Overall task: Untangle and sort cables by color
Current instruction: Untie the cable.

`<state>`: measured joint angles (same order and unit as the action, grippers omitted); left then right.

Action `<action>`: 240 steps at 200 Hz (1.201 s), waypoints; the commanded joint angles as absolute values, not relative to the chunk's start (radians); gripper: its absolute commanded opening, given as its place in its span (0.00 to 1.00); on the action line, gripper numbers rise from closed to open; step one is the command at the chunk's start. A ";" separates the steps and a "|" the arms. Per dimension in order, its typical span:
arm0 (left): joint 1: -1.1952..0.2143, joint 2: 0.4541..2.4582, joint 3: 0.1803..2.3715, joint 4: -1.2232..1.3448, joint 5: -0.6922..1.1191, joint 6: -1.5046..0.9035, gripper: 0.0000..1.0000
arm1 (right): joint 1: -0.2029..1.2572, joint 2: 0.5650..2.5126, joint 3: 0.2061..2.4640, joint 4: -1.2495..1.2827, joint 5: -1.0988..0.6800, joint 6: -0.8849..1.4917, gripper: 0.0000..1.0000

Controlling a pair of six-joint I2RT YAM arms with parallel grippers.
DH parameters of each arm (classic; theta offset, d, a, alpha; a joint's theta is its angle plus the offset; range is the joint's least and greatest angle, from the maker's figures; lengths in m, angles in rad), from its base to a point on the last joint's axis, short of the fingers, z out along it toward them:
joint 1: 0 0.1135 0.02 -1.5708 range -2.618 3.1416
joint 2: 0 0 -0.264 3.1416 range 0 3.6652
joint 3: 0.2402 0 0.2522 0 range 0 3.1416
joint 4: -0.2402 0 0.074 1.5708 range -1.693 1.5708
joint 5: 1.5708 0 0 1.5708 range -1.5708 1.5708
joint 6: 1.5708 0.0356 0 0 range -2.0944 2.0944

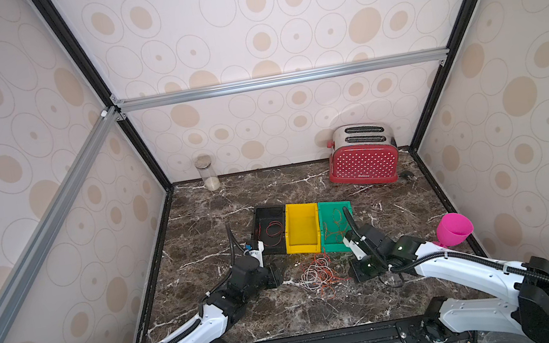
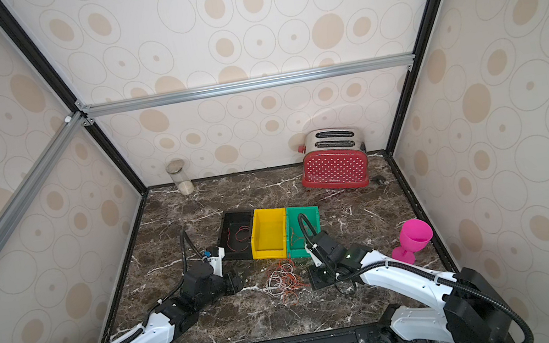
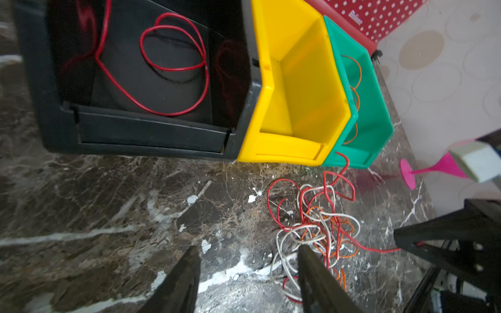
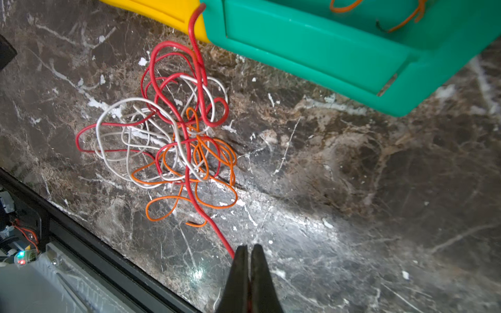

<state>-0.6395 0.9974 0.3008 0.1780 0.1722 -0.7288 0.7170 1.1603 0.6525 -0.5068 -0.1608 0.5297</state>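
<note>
Evidently we clamp the right gripper [image 4: 248, 250] on a red cable [image 4: 214, 229] to draw it from the tangle [image 4: 173, 141]; the left gripper [image 3: 248, 249] stands open, empty, nearby.

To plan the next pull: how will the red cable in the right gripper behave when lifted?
Probably floppy: the red cable lies in loose curls. It runs through the tangle, so other strands may drag along. Its end at the green bin might catch.
</note>
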 commanded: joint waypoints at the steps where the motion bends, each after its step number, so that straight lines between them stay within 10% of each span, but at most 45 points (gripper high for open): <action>1: -0.638 0.996 0.291 0.266 0.288 -0.693 0.65 | 0.716 1.159 0.682 -0.528 -0.176 0.514 0.00; 106: -0.871 1.368 0.427 0.371 0.235 -0.534 0.72 | 0.747 1.139 0.727 -0.426 -0.337 0.553 0.00; 183: -0.871 1.417 0.424 0.287 0.058 -0.574 0.10 | 0.736 0.968 0.846 -0.689 -0.150 0.497 0.00; 240: -0.839 1.393 0.391 0.212 0.017 -0.606 0.00 | 0.641 0.871 0.909 -0.832 -0.069 0.482 0.00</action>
<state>-0.8585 1.4174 0.4141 0.2779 0.0696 -0.5793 0.6819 0.9142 0.8661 -0.7300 -0.1295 0.5007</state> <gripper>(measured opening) 0.049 0.044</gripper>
